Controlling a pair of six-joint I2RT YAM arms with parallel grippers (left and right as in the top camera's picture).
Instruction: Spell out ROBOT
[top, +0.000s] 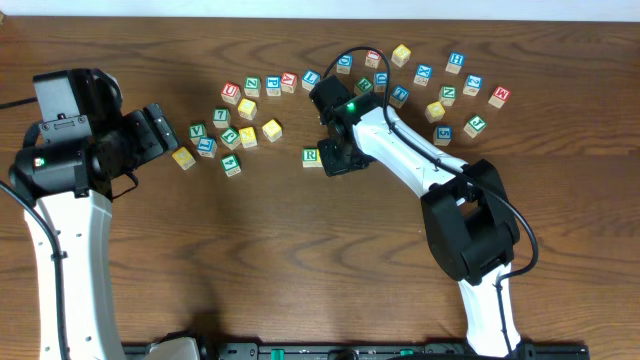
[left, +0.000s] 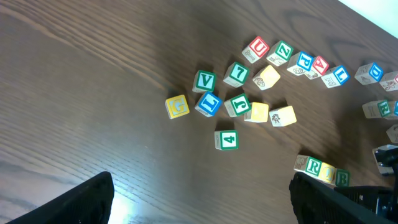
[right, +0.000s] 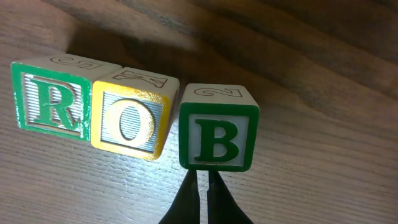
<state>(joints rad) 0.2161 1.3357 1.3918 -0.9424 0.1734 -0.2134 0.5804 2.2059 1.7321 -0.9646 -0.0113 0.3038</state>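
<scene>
The R cube (right: 50, 102), O cube (right: 129, 121) and B cube (right: 217, 134) are found in a row on the desk (right: 323, 93), light rigid wood probably best pinched across opposite flat faces; the right hand (right: 202, 193) is closed empty just before B, the left hand (top: 160, 130) held wide.

From overhead, the right gripper (top: 336, 158) covers 2 cubes, the O cube (right: 129, 121) and B cube (right: 217, 138); letters on some of the far cubes (top: 472, 84) are readable.
</scene>
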